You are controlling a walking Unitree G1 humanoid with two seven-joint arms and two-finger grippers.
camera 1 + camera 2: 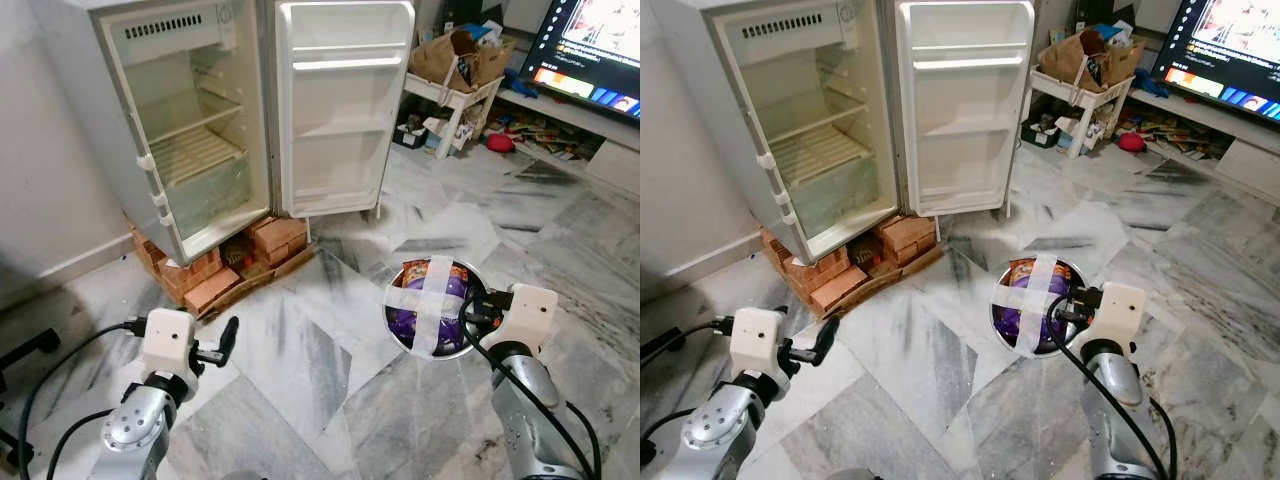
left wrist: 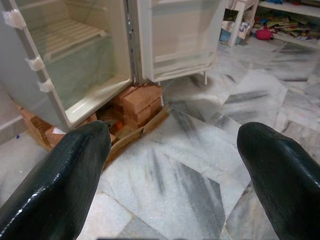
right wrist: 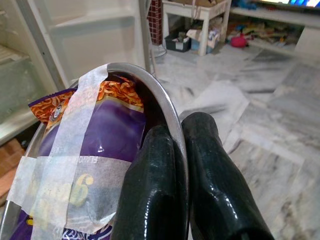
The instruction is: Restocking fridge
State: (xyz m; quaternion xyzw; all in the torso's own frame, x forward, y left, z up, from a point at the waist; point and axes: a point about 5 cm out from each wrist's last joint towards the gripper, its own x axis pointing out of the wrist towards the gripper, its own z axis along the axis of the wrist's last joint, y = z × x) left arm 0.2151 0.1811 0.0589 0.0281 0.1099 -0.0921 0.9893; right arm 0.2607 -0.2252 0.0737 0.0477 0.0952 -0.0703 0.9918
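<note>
Standing before the open fridge (image 1: 190,130), the robot has both arms raised over the marble floor (image 1: 300,350). On the left, the left gripper (image 1: 228,338) holds nothing; its two fingers (image 2: 60,185) are spread wide apart in the left wrist view, with bare floor between them. Behind it the fridge body sits on a stack of bricks (image 1: 215,272), its wire shelf (image 1: 195,150) is bare, and the door (image 1: 340,100) with its empty racks is swung fully open. Farther right, the right gripper (image 3: 175,150) is closed on the rim of a steel bowl (image 1: 395,330), one finger inside and one outside the wall. The bowl carries a purple snack packet (image 1: 440,300) held down by a cross of white tape (image 1: 425,300). The bowl is in the air, well apart from the fridge. At the far right stand a white cart (image 1: 455,95) with bags and a television (image 1: 590,45).

I judge that the step in hand is carrying the bowl to the fridge. To do it well, the robot should keep the bowl level, because a grip on one edge can let it tilt. It should approach the shelf opening, keeping away from the door.
</note>
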